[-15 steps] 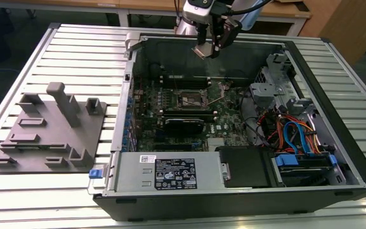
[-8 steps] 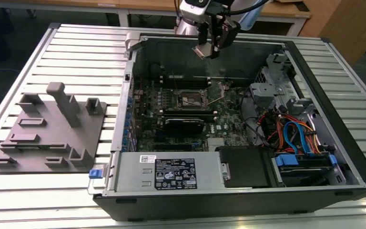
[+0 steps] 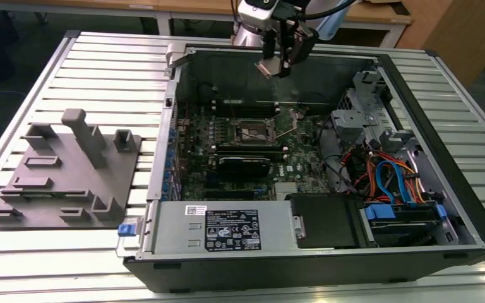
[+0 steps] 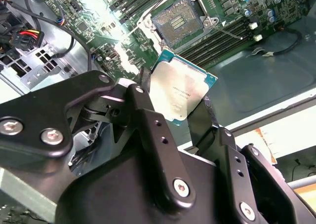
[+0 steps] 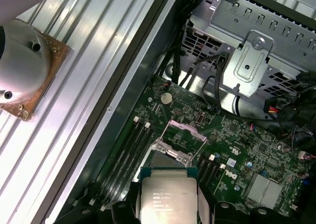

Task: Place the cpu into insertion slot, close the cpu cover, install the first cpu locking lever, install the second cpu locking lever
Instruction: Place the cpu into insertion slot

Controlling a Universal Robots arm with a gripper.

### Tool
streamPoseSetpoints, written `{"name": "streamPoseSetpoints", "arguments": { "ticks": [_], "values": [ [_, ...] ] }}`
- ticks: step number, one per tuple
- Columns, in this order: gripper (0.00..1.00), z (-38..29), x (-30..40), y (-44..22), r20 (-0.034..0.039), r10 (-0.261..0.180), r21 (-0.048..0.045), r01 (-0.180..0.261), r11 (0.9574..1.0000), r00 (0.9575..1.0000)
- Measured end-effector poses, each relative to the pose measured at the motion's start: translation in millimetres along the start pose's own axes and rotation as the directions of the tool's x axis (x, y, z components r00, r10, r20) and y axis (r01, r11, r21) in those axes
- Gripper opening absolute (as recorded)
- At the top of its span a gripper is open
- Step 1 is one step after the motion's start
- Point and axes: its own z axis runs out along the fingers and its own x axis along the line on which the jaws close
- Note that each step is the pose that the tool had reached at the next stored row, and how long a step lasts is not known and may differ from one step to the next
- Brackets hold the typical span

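Step one, cpu placement, is in hand, and none of the later steps looks started. End effector (image 3: 280, 64) hangs high over the far edge of the open computer case (image 3: 449, 120), narrowed onto the cpu (image 3: 270, 67), gripping it by two opposite edges. In both wrist views the black fingers (image 4: 144, 88) sit against the chip's sides and the pale metal top of the cpu (image 4: 181, 90) faces the camera. In the exterior view it looks tilted, not level. Insertion slot (image 3: 256, 131) lies on the motherboard (image 3: 225, 142) down inside the case, well apart from the chip, bare, with its contact field exposed in the second wrist view (image 4: 176, 18). In the first wrist view a thin silver frame stands just beside the slot (image 5: 170, 157), likely the cpu cover (image 5: 186, 128) swung open; lever positions are too small to tell. Case rests on a slatted tabletop (image 3: 99, 69), with a grey fixture block (image 3: 65, 170) to the exterior view's left, not involved. Judgement: seating the chip calls for getting it level and square over the slot, corners matched to the socket outline, with a gentle vertical approach so the edges clear the raised frame. Risk is a skewed chip catching the socket contacts.
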Motion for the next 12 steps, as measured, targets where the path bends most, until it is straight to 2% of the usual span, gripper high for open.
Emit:
{"name": "streamPoseSetpoints", "arguments": {
  "ticks": [1,4,5,8,12],
  "values": [
    [0.54,0.1,0.0,0.0,-0.0011,0.001,0.0021,-0.001,1.0000,1.0000],
    [0.54,0.1,0.0,0.0,-0.0089,0.008,0.0192,-0.008,0.9998,0.9999],
    [0.54,0.0,0.0,0.0,-0.0095,0.012,0.0212,-0.012,0.9997,0.9999],
    [0.54,0.4,-0.1,-0.1,-0.0073,0.048,0.0219,-0.048,0.9986,0.9988],
    [0.54,0.9,-0.2,-0.1,-0.0011,0.119,0.0201,-0.119,0.9927,0.9929]
  ]
}}
